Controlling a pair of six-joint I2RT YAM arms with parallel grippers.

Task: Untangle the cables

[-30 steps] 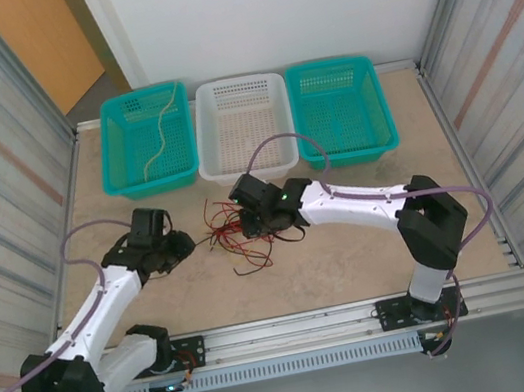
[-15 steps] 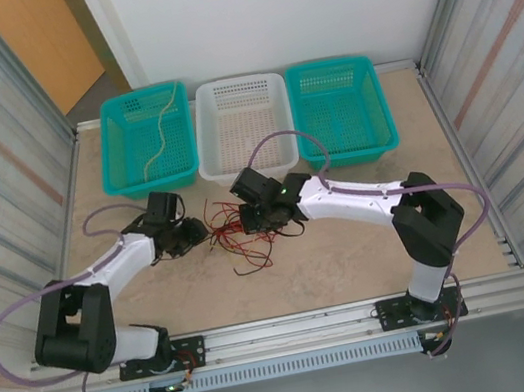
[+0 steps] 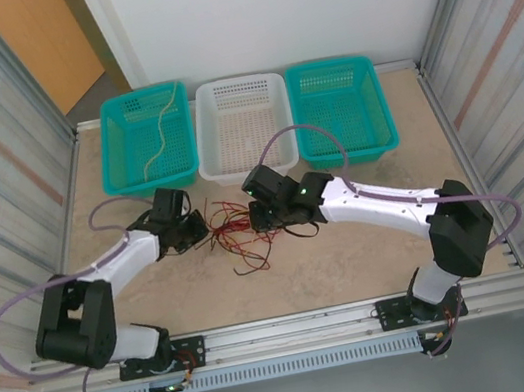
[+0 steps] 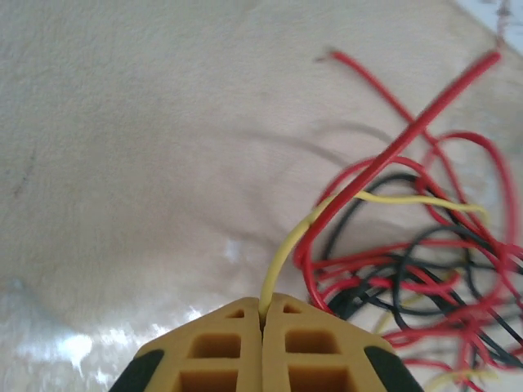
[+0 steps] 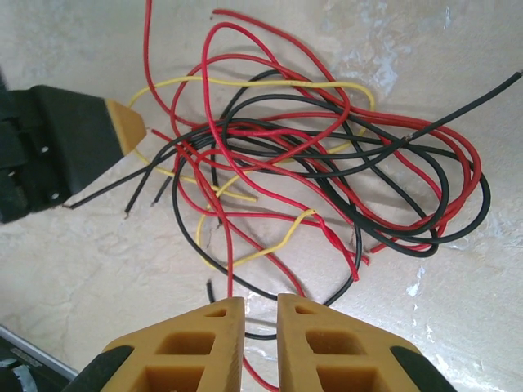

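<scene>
Clamping the yellow cable [image 4: 286, 253] in my left gripper [image 4: 261, 314], jaws closed, presumably to draw it from the tangle [image 5: 327, 163]; right gripper [image 5: 261, 310] narrowly parted there, and I cannot tell whether it grips anything

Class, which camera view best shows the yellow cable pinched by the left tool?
Left wrist: the yellow cable enters the shut left tool up close. Right wrist shows it looping from that tool's tip into the tangle; the top view renders it too thin to follow.

Tangled cables [image 3: 236, 232]: red, black, yellow strands heaped on table [image 3: 356, 271]; one yellow strand seemingly pinched in left hand [image 4: 261, 309].
</scene>
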